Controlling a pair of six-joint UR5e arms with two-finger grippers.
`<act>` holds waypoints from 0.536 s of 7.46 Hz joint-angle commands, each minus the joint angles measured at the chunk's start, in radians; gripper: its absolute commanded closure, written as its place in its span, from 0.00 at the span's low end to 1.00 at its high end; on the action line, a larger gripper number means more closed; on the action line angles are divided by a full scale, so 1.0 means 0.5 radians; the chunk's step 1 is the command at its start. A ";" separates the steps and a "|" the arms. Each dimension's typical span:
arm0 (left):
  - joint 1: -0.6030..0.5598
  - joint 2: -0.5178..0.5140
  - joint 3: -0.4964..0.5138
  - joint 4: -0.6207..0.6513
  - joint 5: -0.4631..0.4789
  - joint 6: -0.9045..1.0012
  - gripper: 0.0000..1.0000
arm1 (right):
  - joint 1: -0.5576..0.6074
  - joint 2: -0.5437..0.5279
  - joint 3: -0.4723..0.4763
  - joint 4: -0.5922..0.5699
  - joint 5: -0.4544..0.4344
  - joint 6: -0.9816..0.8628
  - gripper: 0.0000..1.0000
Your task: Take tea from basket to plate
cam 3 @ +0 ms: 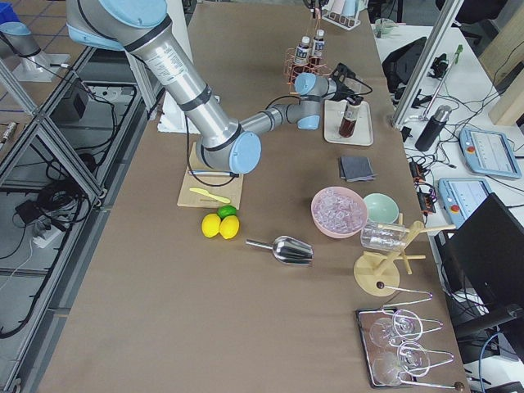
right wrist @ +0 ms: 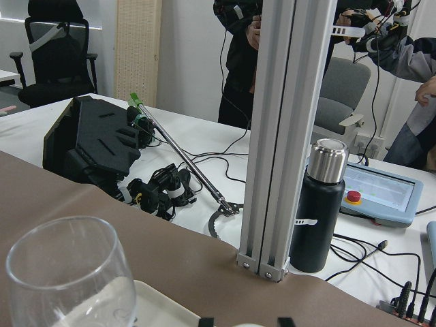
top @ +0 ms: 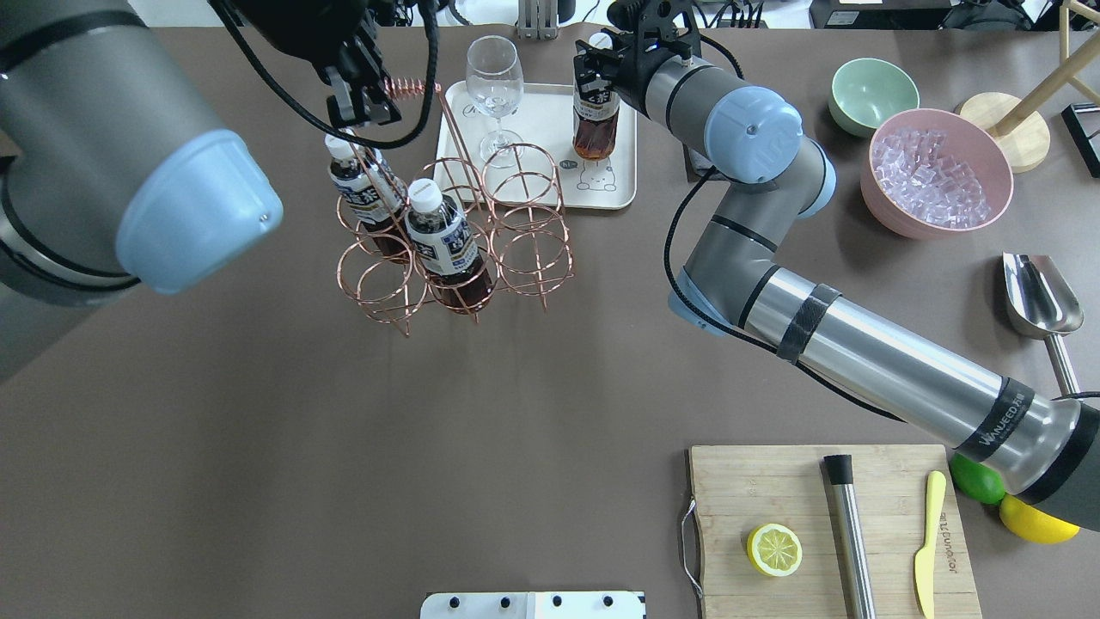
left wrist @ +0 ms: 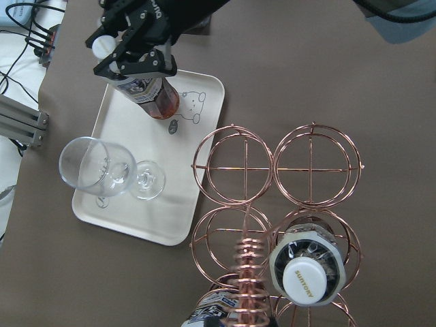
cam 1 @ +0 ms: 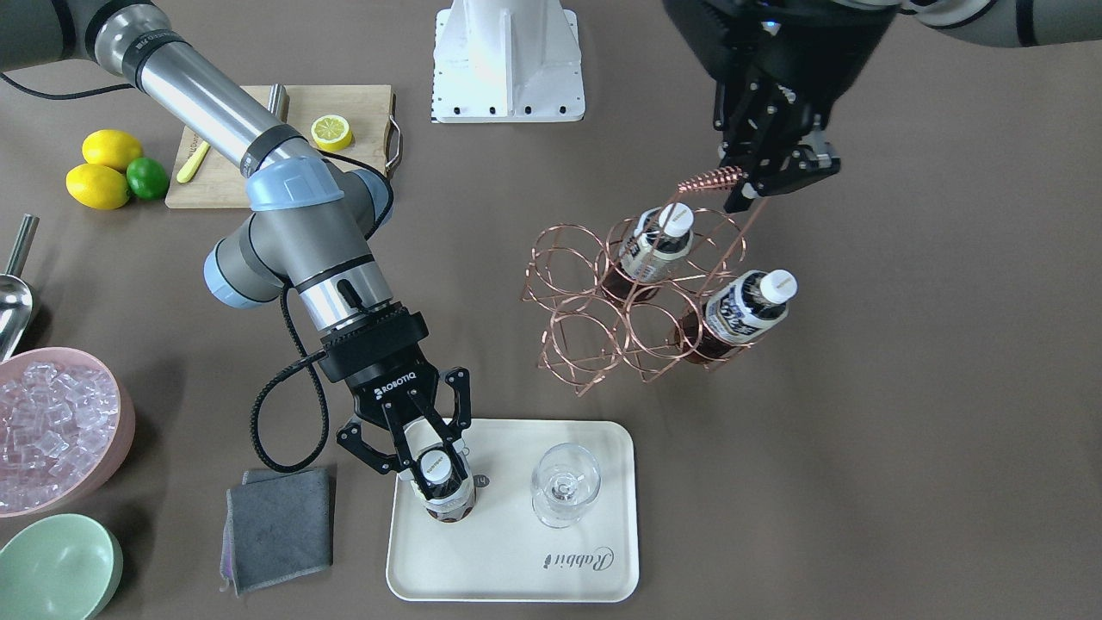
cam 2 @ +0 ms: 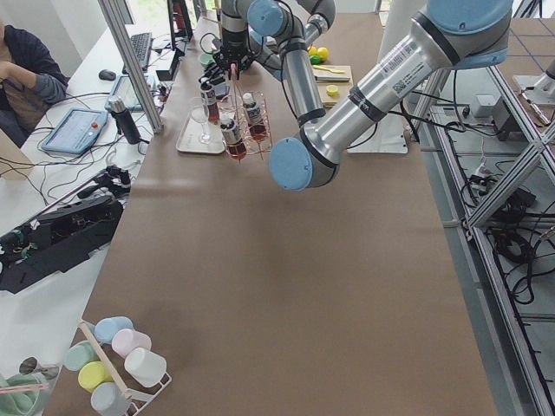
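Note:
One tea bottle (cam 1: 448, 495) stands upright on the cream plate (cam 1: 516, 568), near its bear drawing. My right gripper (cam 1: 433, 461) reaches in at it from the side and is shut around its upper part; it also shows in the overhead view (top: 595, 73). Two more tea bottles (cam 1: 659, 245) (cam 1: 745, 310) sit in rings of the copper wire basket (cam 1: 603, 319), beside the plate. My left gripper (cam 1: 751, 185) is shut on the basket's coiled handle (cam 1: 710, 182), above the bottles.
An empty wine glass (cam 1: 564, 482) stands on the plate beside the bottle. A grey cloth (cam 1: 280, 525), a pink bowl of ice (cam 1: 52, 430) and a mint bowl (cam 1: 56, 568) lie past the plate. A cutting board (cam 1: 362, 112) with a lemon half is near the robot's base.

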 commanded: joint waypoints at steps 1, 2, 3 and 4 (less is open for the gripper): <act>-0.287 0.159 0.020 0.084 -0.117 0.244 1.00 | -0.001 0.002 0.012 -0.001 0.009 0.073 0.00; -0.406 0.186 0.078 0.161 -0.139 0.486 1.00 | -0.001 0.002 0.018 -0.001 0.009 0.077 0.00; -0.535 0.241 0.160 0.180 -0.200 0.701 1.00 | -0.001 -0.001 0.027 -0.001 0.009 0.077 0.00; -0.627 0.306 0.237 0.183 -0.237 0.955 1.00 | 0.008 -0.013 0.061 -0.004 0.012 0.074 0.00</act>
